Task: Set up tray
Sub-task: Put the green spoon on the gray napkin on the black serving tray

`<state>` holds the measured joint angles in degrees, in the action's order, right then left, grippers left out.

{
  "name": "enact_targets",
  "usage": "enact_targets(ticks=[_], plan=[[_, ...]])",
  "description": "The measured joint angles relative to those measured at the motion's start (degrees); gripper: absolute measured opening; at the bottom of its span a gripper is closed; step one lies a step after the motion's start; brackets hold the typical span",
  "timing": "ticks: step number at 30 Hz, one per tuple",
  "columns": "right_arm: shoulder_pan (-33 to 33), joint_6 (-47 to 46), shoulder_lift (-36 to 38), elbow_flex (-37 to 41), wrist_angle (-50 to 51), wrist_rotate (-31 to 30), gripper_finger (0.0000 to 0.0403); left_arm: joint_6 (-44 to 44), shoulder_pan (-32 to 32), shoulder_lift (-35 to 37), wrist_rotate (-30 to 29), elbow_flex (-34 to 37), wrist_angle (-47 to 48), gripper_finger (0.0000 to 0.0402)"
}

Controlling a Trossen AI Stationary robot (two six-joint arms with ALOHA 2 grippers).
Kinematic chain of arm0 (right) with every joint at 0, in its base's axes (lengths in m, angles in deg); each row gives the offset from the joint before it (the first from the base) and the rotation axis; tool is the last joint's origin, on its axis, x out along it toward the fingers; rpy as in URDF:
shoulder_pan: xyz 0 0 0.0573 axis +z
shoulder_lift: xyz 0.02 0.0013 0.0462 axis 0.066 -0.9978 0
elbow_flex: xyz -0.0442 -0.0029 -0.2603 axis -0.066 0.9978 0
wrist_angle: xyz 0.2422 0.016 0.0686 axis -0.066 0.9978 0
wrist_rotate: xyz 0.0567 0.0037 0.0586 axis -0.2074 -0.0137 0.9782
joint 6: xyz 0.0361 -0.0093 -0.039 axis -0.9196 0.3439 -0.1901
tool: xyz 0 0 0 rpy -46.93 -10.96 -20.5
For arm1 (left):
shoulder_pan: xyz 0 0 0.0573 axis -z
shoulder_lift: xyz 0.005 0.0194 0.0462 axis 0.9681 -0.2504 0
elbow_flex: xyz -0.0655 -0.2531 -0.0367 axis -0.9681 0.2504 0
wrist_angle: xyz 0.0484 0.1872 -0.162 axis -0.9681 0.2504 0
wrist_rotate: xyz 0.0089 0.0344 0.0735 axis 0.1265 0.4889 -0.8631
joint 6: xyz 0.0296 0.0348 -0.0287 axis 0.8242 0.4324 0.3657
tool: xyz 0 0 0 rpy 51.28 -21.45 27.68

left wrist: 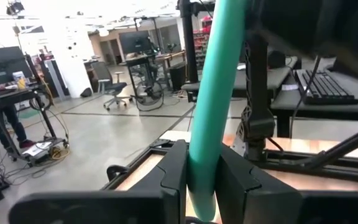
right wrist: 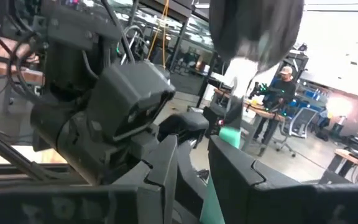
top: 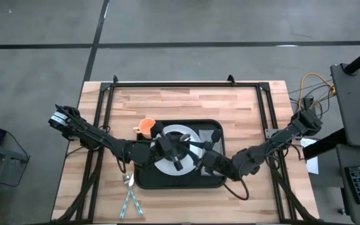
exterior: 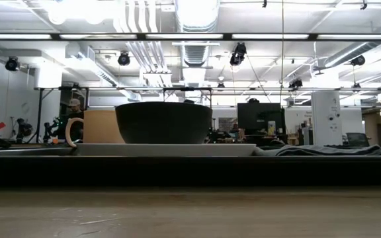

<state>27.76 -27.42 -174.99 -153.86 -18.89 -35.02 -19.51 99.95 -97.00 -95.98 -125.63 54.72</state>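
The black tray (top: pixel 214 182) lies mid-table and holds a white plate (top: pixel 191 134), an orange mug (top: pixel 146 127) at its far left corner and a grey cloth (top: pixel 207 135) on its right. In the low view a dark bowl (exterior: pixel 164 123) stands on the plate (exterior: pixel 177 150). My left gripper (top: pixel 174 155) is over the plate, shut on a teal-handled utensil (left wrist: pixel 213 93). My right gripper (top: pixel 200 160) is close beside it, fingers (right wrist: pixel 193 155) a narrow gap apart. The teal handle (right wrist: pixel 230 138) shows just beyond them. My left gripper pinches the teal handle near one end (left wrist: pixel 202 163) between its two fingers. The rest of the handle rises past the fingertips. The utensil is lifted clear, above the plate.
Two more teal-handled utensils (top: pixel 130 197) lie crossed on the wooden table near the tray's near left corner. A black frame (top: pixel 167 84) runs along the table's far and side edges. Bare wood lies left and far of the tray.
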Motion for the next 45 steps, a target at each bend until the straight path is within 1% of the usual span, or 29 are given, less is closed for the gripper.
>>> enact_targets(ticks=[4, 10, 13, 15, 24, 27, 30, 33, 39, 45], plan=[[0.25, -0.36, 0.42, -0.04, -0.3, -1.91, 0.0092, 0.01, 0.25, -0.2, -0.04, 0.04, 0.88, 0.0034], [0.23, -1.71, 0.42, 0.02, -0.02, -3.16, 0.0102, 0.13, 0.24, -0.26, -0.52, 0.07, 1.03, 0.0034], [0.33, -0.58, 0.42, 0.03, -0.14, -7.63, 0.0102, -0.76, 0.32, -0.31, -0.92, 0.07, 1.07, 0.0034], [0.45, -0.55, 0.55, 0.0, -0.12, -9.1, 0.0101, -0.85, 0.23, -0.31, -0.87, 0.09, 1.17, 0.0034], [-0.01, -2.3, 0.81, -0.02, -0.04, -8.68, 0.0111, -1.36, 0.2, -0.31, -2.29, 0.22, 0.95, 0.0034], [0.02, -3.1, 0.81, 0.02, -0.04, -8.13, 0.0111, -0.1, 0.13, -0.31, -2.48, 0.22, 0.95, 0.0034], [0.04, -3.97, 0.81, 0.02, -0.25, -5.44, 0.0108, 1.68, -0.13, -0.31, -1.43, 0.22, 1.79, 0.0034], [-0.3, -4.74, 0.81, -0.1, -0.17, -5.01, 0.0102, 1.76, -0.13, -0.31, 1.0, 0.26, 3.51, 0.0034], [-0.65, -5.98, 0.81, -0.11, -0.04, -5.02, 0.0093, 0.66, -0.13, -0.31, -0.15, 0.31, 4.34, 0.0034], [-1.06, -7.45, 0.81, -0.07, 0.01, -5.01, 0.0097, -1.58, -0.51, -0.31, -0.5, 0.26, 4.1, 0.0034]])
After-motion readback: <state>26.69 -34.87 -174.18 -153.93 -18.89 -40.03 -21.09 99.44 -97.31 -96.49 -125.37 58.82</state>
